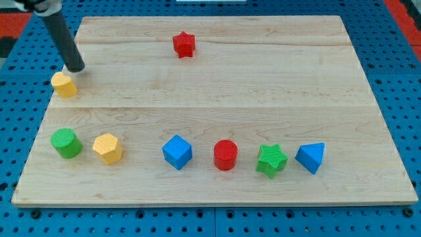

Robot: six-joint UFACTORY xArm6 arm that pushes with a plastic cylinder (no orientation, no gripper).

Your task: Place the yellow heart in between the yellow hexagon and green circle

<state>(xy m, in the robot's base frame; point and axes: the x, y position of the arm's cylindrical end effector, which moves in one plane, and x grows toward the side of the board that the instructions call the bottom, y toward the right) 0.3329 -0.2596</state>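
The yellow heart [64,84] lies at the left edge of the wooden board, in the upper half. My tip [77,68] stands just above and to the right of it, close to touching. The green circle [66,143] sits low on the left. The yellow hexagon [107,148] is just to its right, with only a narrow gap between the two. The heart is well above both of them.
A red star [184,44] lies near the top middle. Along the bottom run a blue cube [177,152], a red cylinder [225,155], a green star [272,160] and a blue triangle [310,157]. The board's left edge [41,125] is near the heart.
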